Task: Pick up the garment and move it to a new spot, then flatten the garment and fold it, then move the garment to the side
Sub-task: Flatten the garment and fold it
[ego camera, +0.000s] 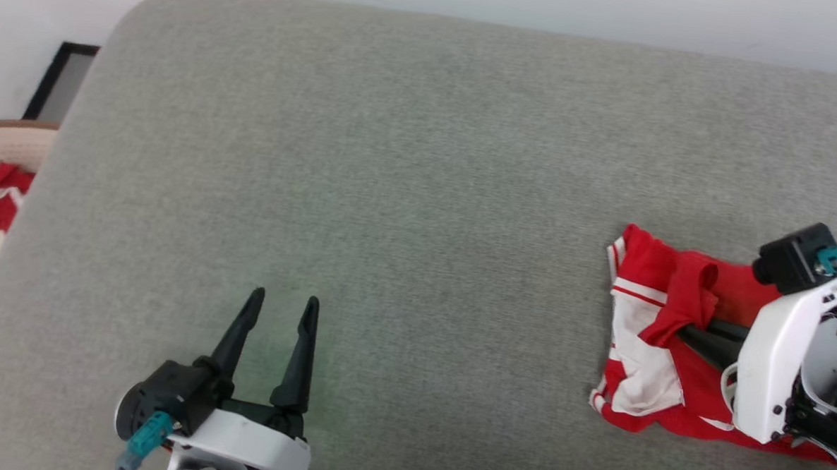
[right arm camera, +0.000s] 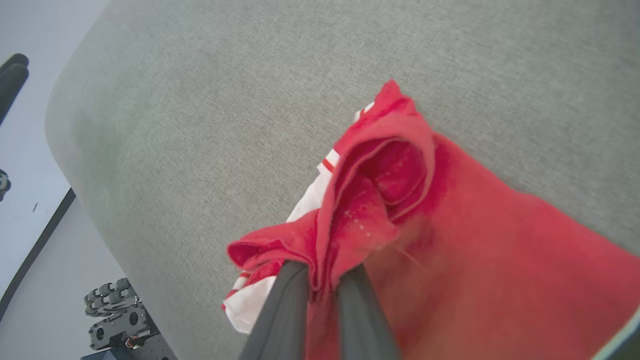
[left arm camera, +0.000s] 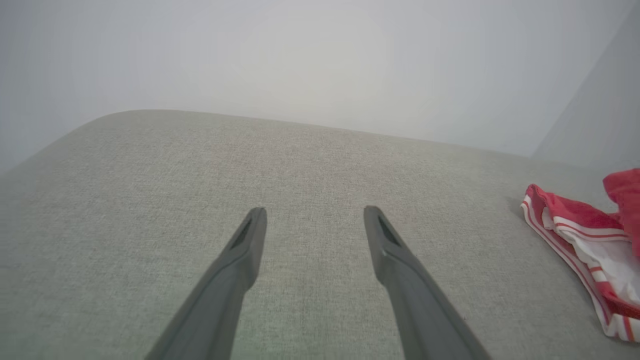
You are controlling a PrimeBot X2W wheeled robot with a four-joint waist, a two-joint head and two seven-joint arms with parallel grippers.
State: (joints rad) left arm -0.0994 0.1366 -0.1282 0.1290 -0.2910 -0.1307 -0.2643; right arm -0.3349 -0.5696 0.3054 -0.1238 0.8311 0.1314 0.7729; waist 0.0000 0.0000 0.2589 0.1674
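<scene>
One garment [ego camera: 645,361] partly folded, right hand [right arm camera: 322,274] pinching it, left hand [ego camera: 285,298] spread

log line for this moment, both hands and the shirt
left hand open over grey cushion | right hand shut on garment fold | garment partly folded, right side of cushion

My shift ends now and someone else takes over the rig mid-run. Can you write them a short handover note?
Left gripper: open and empty, above the bare grey padded surface, near its front left.
Right gripper: shut on a raised red fold of the garment.
Garment: partly folded at the surface's right side, mostly resting on it, with a white sleeve showing.
Done: the garment is grasped. Whether this is already its new spot cannot be told.
Left: finish folding it, then move it to the side.
</scene>
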